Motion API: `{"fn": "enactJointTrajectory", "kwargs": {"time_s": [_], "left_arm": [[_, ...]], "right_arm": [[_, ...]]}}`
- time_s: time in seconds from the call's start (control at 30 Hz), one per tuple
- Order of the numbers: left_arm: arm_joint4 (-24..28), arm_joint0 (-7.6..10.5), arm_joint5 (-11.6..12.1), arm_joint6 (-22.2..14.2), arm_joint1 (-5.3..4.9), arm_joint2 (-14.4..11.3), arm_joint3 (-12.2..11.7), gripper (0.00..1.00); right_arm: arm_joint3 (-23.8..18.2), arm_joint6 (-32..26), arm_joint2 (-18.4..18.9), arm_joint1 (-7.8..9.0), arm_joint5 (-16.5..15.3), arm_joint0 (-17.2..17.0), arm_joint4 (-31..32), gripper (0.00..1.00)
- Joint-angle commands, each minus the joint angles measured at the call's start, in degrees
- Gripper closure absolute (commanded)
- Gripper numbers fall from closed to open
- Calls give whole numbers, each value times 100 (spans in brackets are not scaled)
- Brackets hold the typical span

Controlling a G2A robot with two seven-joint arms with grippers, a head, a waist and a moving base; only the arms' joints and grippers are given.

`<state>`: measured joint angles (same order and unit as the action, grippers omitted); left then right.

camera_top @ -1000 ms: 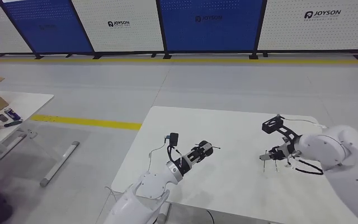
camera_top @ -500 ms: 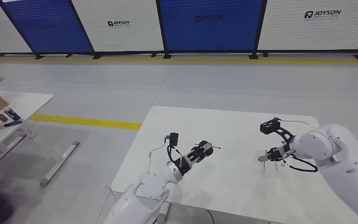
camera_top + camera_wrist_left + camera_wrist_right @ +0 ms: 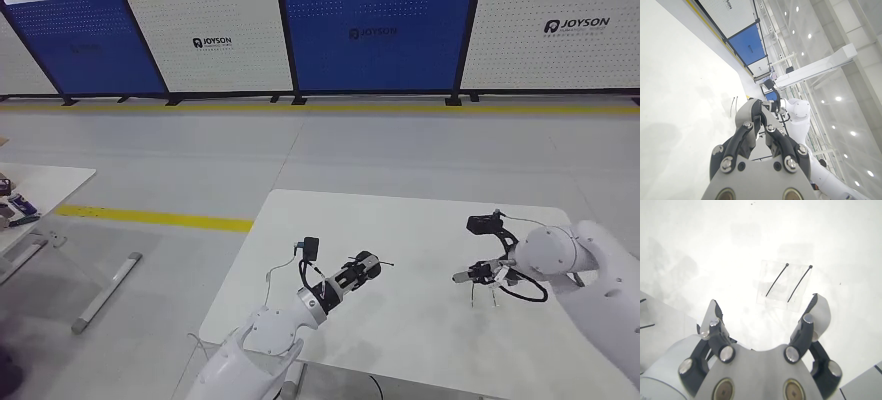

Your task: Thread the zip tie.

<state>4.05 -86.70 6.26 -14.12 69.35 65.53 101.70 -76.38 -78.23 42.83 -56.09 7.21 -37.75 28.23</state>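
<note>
Step in hand, I'd say: pick-up, nothing threaded yet. Two zip ties (image 3: 776, 280) lie side by side, not touching, on a clear sheet (image 3: 787, 283) toward the desk (image 3: 400, 220) right edge. My right claw (image 3: 765, 302) hangs over them, spread wide, holding nothing. My left claw (image 3: 759, 108) sits over the left half, pinched closed; it grips a zip tie. Next: drop, centre on one tie, nip it without dragging the sheet. Background wall panels (image 3: 378, 40) carry logos; no print seen on the ties.
</note>
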Motion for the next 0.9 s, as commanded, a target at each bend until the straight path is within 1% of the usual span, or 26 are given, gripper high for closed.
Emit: {"fn": "enactJointTrajectory", "kwargs": {"time_s": [0.0,0.3,0.33,0.37,0.43,0.47,0.5,0.6,0.63,0.87], "left_arm": [[0,0,0,0,0,0,0,100],[0,0,0,0,0,0,0,100],[0,0,0,0,0,0,0,100],[0,0,0,0,0,0,0,100],[0,0,0,0,0,0,0,100],[0,0,0,0,0,0,0,100],[0,0,0,0,0,0,0,100],[0,0,0,0,0,0,0,100],[0,0,0,0,0,0,0,100],[0,0,0,0,0,0,0,100]], "right_arm": [[41,0,-55,-27,-473,44,-72,0],[41,0,-55,-27,-473,44,-72,0],[77,149,-18,-25,-461,-28,-133,0],[115,170,27,-22,-423,-56,-218,0],[177,309,173,-22,-159,-107,-455,0],[184,336,205,-20,-76,-123,-477,0],[200,417,251,-18,105,-143,-487,0],[86,492,233,-27,589,-179,-262,0],[32,478,197,-35,643,-186,-190,0],[17,462,182,-37,647,-186,-159,0]]}}
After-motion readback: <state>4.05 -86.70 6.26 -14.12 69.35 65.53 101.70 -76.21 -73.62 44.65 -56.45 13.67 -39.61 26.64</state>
